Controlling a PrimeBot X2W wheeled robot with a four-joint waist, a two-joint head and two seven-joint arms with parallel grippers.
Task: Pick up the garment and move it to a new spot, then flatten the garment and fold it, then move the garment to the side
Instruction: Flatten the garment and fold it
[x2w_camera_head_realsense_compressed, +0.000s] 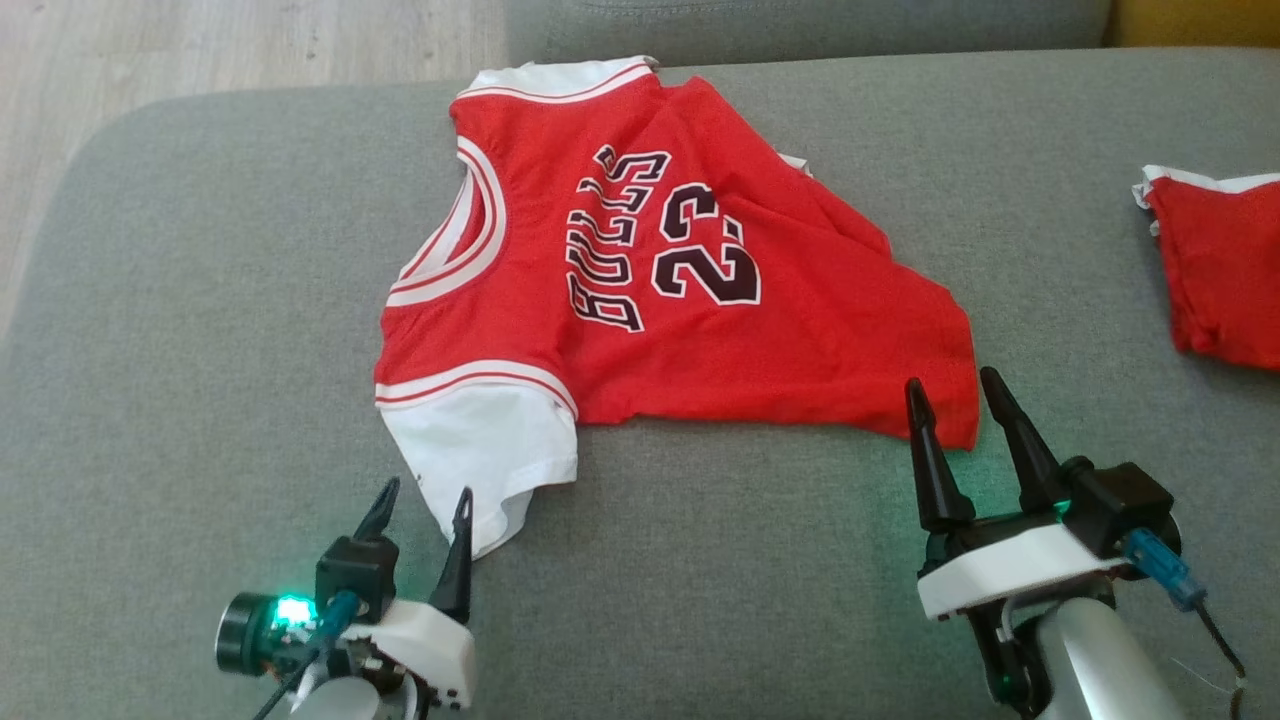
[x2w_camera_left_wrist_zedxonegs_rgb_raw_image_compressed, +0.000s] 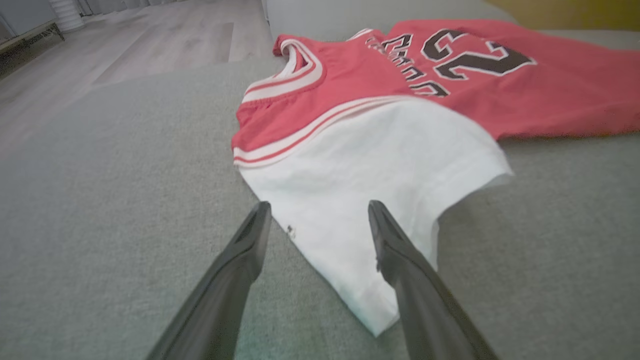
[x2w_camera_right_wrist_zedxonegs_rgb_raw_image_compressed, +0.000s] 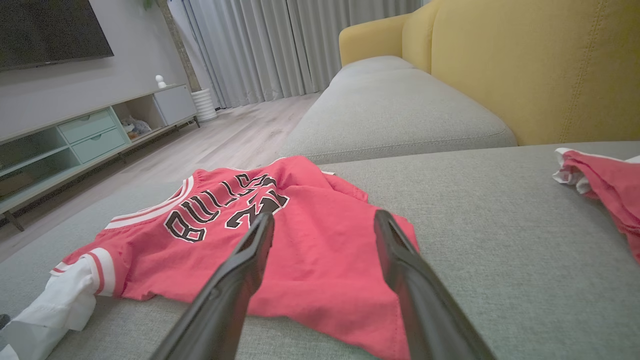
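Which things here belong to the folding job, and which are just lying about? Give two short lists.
Belong to the job:
red jersey
left pincer, open
right pincer, open
grey sofa seat, the work surface

Just lying about:
second red garment
yellow backrest
TV cabinet

The jersey (x2w_camera_head_realsense_compressed: 800, 300) is rocking bright red with a white sleeve (x2w_camera_head_realsense_compressed: 490, 450) — black lettering outlined in white, red-and-white striped trim. The couch (x2w_camera_head_realsense_compressed: 200, 300) is looking plain grey, its backrest (x2w_camera_right_wrist_zedxonegs_rgb_raw_image_compressed: 525, 65) glowing yellow.
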